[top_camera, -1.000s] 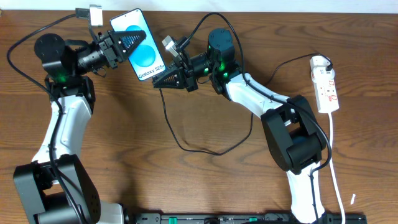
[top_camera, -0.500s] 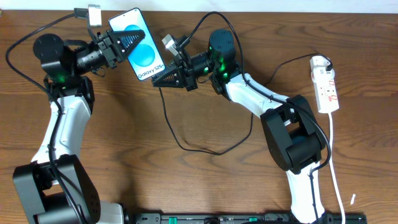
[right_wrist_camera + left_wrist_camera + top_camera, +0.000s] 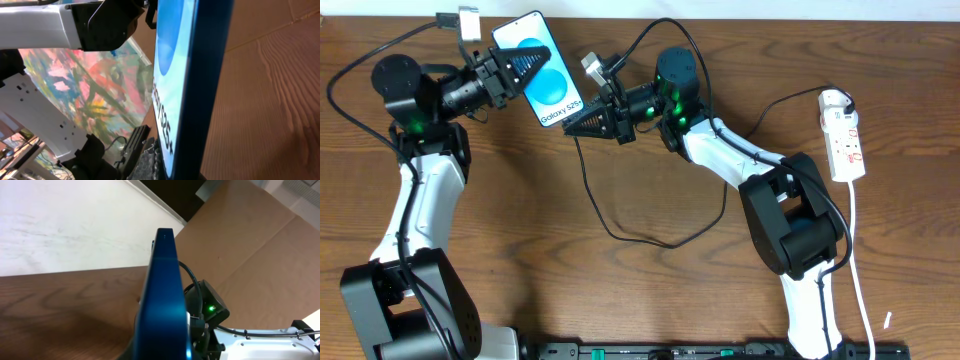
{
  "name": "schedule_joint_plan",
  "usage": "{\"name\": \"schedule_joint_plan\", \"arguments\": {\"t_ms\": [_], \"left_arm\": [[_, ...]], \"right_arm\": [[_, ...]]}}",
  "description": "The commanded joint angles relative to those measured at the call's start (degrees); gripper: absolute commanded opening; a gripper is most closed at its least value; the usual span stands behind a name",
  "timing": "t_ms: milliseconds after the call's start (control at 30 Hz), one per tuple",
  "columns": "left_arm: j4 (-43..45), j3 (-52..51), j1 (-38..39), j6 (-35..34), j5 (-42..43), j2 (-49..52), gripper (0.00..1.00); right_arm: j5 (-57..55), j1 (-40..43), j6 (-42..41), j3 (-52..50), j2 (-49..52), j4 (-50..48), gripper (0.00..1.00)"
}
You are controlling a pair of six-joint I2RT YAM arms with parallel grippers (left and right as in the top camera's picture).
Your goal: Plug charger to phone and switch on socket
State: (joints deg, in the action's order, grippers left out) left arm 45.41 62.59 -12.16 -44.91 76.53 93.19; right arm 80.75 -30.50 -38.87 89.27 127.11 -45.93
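We see the left gripper (image 3: pixel 530 68) clamped on the phone (image 3: pixel 558 95), holding it off the table (image 3: pixel 520 250) at about 11 o'clock, screen up and lit blue. At the phone's 5 o'clock corner, the right gripper (image 3: pixel 575 130) is pinched on the end of the charger (image 3: pixel 620 235). The cable drops toward 6 o'clock and loops across the wood. The socket (image 3: pixel 844 135) lies well apart at 2 o'clock, touched by neither of the 2 arms.

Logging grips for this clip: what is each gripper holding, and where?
Left gripper clamps the phone across its upper half; right gripper seems to pinch the charger near its plug, tip hidden.
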Motion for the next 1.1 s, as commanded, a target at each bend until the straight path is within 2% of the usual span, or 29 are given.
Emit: {"name": "schedule_joint_plan", "arguments": {"t_ms": [0,1067], "left_arm": [[-0.1,0.5,0.3,1.4,3.9,-1.0,0.08],[-0.1,0.5,0.3,1.4,4.1,-1.0,0.07]], "right_arm": [[-5.7,0.4,-0.4,0.9,-1.0,-1.0,0.01],[-6.3,0.5,-2.6,0.9,-1.0,-3.6,0.02]]}}
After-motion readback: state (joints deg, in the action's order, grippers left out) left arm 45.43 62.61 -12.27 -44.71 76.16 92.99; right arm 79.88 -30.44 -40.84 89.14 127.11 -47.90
